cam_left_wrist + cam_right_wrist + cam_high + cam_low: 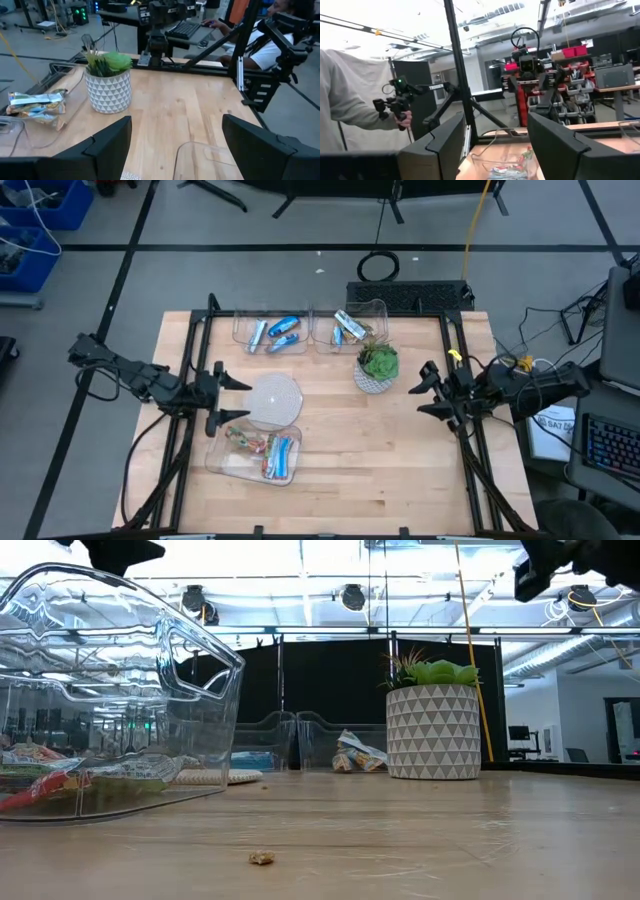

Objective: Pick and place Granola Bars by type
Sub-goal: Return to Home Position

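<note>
Mixed granola bars (268, 454), blue, orange-red and green, lie in the near clear tub (222, 462); they also show in the low view as bars (60, 783). Blue bars (280, 333) lie in the far left tub (244, 325). Silver-green bars (348, 328) lie in the far right tub (372, 310), seen in the left wrist view as bars (36, 105). My left gripper (236, 396) (175, 131) hovers open just left of the white disc. My right gripper (428, 390) (495, 131) hovers open right of the plant, holding nothing.
A potted green plant (377, 367) (432, 730) (107, 82) stands right of centre. A round white disc (274, 400) lies beside the near tub. A crumb (262, 858) sits on the near table. A person sits beyond the table (260, 47); a hand holds a device (400, 116).
</note>
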